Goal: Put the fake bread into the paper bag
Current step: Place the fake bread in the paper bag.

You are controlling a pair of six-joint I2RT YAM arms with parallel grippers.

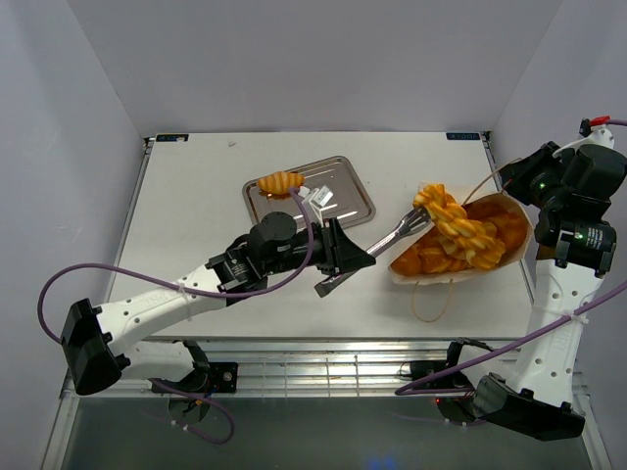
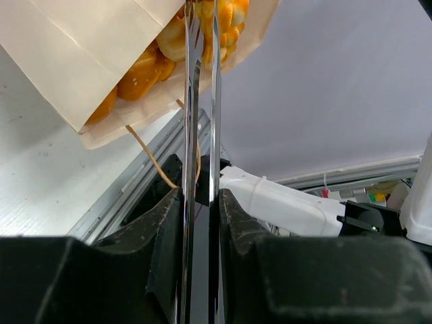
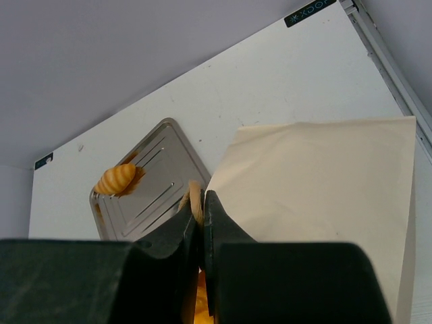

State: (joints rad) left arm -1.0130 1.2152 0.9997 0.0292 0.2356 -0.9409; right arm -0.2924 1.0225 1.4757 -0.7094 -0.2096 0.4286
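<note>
Left jaws clamp the tongs (image 1: 387, 238), pinching a braided loaf (image 1: 453, 223) at the bag (image 1: 513, 217) mouth, right of the tray (image 1: 345, 201); right jaws pinch the bag's handle (image 3: 195, 197). Slack squeeze, and that loaf could slide onto the counter (image 1: 196, 225).

Upper middle of the top view: the tray (image 1: 348, 188), with one roll (image 1: 279, 182) on its left corner. To its right the bag (image 1: 517, 223) stands upright, bread (image 1: 416, 259) piled in its mouth. The tongs (image 1: 390, 235) reach in from the left, a twist (image 1: 449, 220) on top of the pile.
</note>
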